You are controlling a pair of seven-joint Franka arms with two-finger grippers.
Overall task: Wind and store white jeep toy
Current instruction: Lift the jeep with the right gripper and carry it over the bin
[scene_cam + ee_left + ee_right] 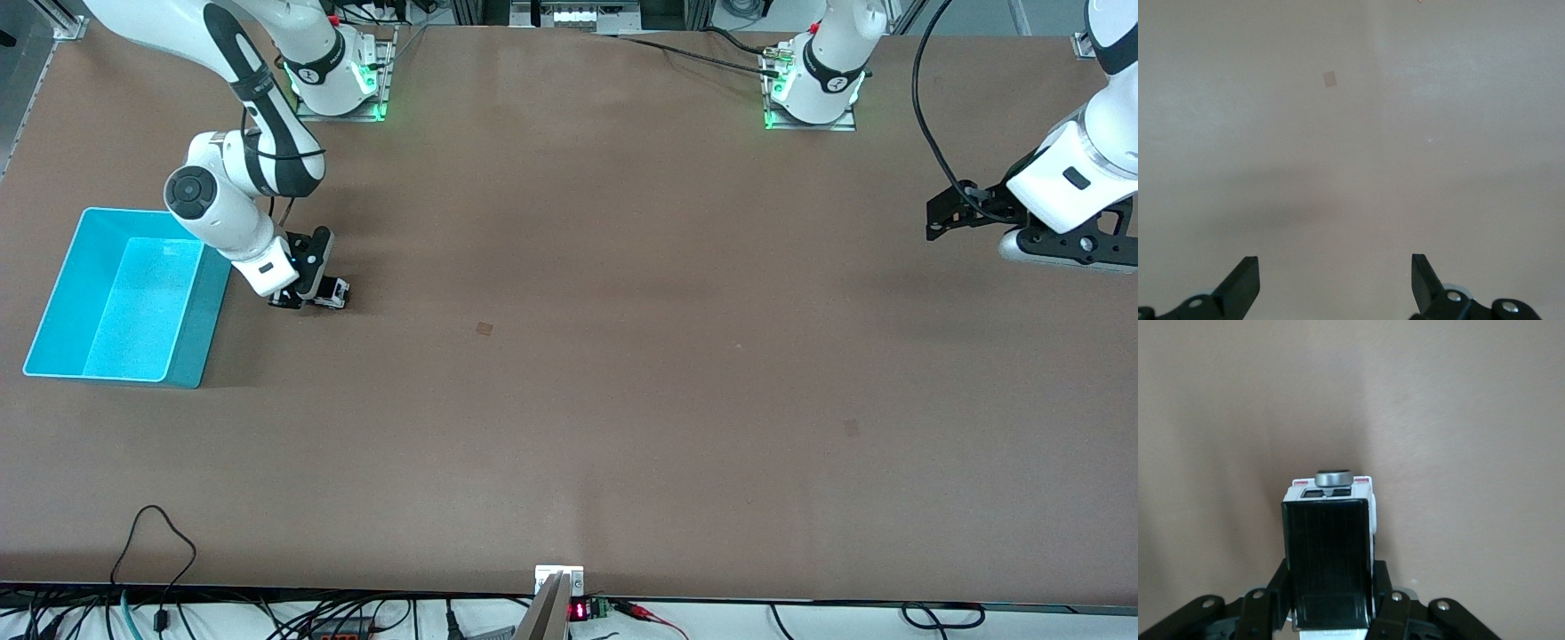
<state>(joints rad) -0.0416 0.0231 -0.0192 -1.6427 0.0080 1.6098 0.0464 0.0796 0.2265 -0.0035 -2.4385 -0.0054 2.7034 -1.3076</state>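
While the left arm waits off at its own end of the table, the right arm is the one doing the work, bent low beside the turquoise bin (53, 302). Its right gripper (307, 298) is low over the brown table (622, 400), and its fingers are closed against the sides of the white jeep toy (332, 292), which is held a little above the tabletop just beside the bin, toward the left arm's end from it.

From the right wrist view the white jeep toy (1330, 553) shows up plainly: a glossy black roof section, white bodywork along the edges, small red marks at the end away from the camera, and a round grey disc on top there. The fingers (1395, 610) press in on both flanks of the car.

Over at the other end, the left gripper (947, 213) hangs in the air above bare table with its fingers spread wide apart and nothing between them; the left wrist view shows the two black fingertips (1245, 283) well separated over plain brown surface, with a small darker square patch (1330, 79) on it.
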